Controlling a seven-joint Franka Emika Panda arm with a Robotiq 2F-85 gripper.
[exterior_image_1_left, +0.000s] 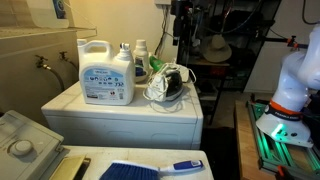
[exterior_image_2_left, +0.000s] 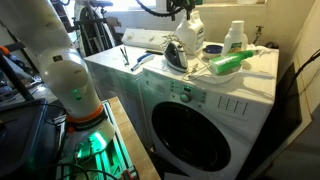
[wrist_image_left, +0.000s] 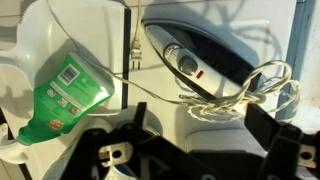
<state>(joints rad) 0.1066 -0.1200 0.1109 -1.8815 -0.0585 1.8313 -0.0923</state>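
A black and white clothes iron (wrist_image_left: 195, 65) lies on top of a white washing machine (wrist_image_left: 170, 130), with its pale cord (wrist_image_left: 240, 95) bundled beside it. The iron also shows in both exterior views (exterior_image_1_left: 168, 83) (exterior_image_2_left: 178, 55). A green bottle (wrist_image_left: 65, 95) lies on its side to the left of the iron, and shows in an exterior view (exterior_image_2_left: 228, 62). My gripper (wrist_image_left: 200, 135) hangs above the machine top near the cord, open and empty. Its dark fingers frame the bottom of the wrist view. It appears high up in both exterior views (exterior_image_1_left: 183, 28) (exterior_image_2_left: 180, 10).
A large white detergent jug (exterior_image_1_left: 105, 75) (exterior_image_2_left: 192, 30) and a small white bottle with a white cap (exterior_image_1_left: 140, 55) (exterior_image_2_left: 235, 35) stand behind the iron. A blue-handled brush (exterior_image_1_left: 150, 168) lies on a nearer surface. The robot base (exterior_image_2_left: 70, 85) stands beside the machine.
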